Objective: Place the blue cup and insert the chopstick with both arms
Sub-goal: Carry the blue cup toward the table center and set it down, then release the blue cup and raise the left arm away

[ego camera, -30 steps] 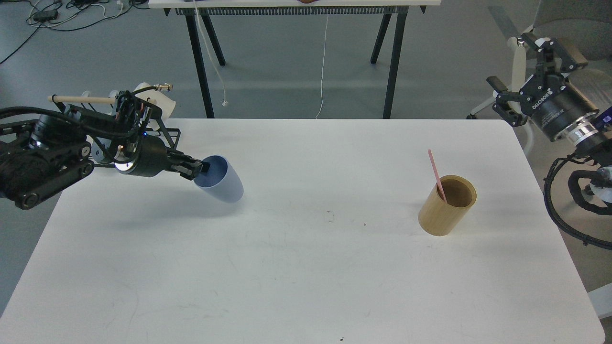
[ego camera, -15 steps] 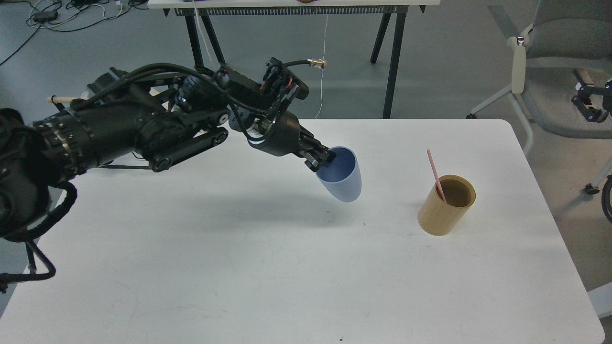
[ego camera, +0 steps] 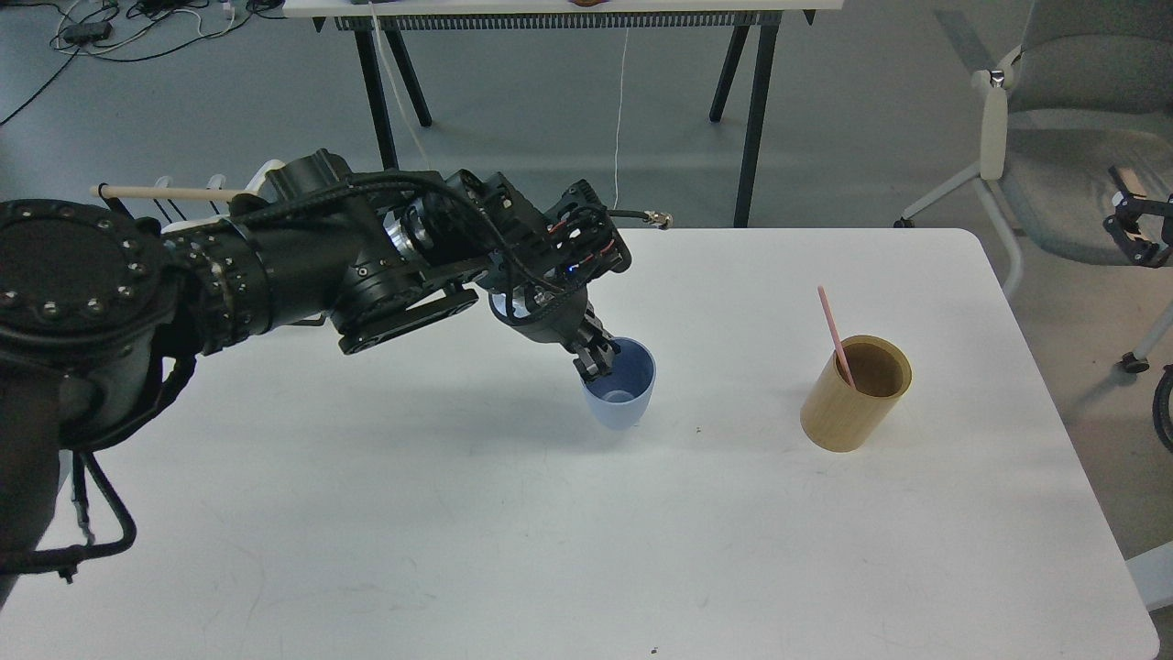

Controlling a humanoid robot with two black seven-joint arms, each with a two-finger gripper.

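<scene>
The blue cup (ego camera: 623,396) is held upright over the middle of the white table (ego camera: 586,550). My left gripper (ego camera: 594,362) is shut on the cup's far-left rim, one finger inside it. A tan bamboo holder (ego camera: 855,394) stands to the right with a pink chopstick (ego camera: 835,332) leaning in it. Only a small dark part of my right arm (ego camera: 1139,227) shows at the right edge; I cannot tell how its fingers stand.
A grey chair (ego camera: 1054,128) stands off the table's right rear corner. A second table's black legs (ego camera: 751,119) stand behind. A white rack with a wooden rod (ego camera: 165,192) sits past the table's left rear edge.
My left arm swung the blue cup from tilted in the air to the right, and it is now held upright above the table. The right arm moved mostly out of view.
</scene>
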